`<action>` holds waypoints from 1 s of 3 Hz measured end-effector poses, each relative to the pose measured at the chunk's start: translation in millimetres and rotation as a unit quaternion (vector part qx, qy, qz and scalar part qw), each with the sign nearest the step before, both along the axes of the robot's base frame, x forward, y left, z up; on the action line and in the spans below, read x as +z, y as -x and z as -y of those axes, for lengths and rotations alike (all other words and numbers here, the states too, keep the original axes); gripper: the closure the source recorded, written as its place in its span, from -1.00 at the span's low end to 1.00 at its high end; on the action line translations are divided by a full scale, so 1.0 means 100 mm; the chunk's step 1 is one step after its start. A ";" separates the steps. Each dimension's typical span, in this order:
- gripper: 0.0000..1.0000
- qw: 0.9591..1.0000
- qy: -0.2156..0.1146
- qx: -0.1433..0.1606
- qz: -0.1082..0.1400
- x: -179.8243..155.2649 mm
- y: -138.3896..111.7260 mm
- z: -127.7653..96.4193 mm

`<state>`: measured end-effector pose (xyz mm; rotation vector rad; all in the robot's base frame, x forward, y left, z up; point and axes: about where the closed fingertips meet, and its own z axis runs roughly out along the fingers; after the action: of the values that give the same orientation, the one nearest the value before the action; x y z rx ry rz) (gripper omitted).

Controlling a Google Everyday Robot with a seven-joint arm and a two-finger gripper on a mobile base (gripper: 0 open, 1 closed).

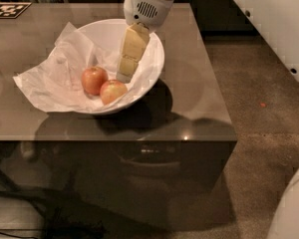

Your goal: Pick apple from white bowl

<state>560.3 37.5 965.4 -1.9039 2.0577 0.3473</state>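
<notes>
Apple with the yellow patches (112, 91) lies in the white bowl (154, 71), down at the front, on the side nearest the camera. It rests on the crumpled white paper (50, 78) that lines the bowl. The red apple (93, 79) is just behind it to the left, and the two look like they touch.

My gripper (123, 76) comes next. It points down into the bowl, a bit tilted, with its tip still high, just behind the patchy apple and to the right of the red one. I cannot be sure from here if it is touching the patchy apple. I cannot tell if my gripper is wide or narrow. Both apples lie loose on the paper.

The paper spills over the left rim onto the brown table (199, 108). My white wrist (144, 6) is above the bowl's far rim. Far back, on the table's left corner, lies a black and white tag (9, 9).
</notes>
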 end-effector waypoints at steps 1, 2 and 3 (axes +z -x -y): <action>-1.00 1.000 -0.008 -0.010 -0.001 -0.09 -0.11 -0.05; -1.00 0.999 -0.011 -0.027 -0.027 -0.32 -0.25 -0.12; -1.00 0.997 -0.015 -0.054 -0.052 -0.57 -0.32 -0.12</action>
<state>591.9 49.4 908.5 -1.7847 2.1983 0.4568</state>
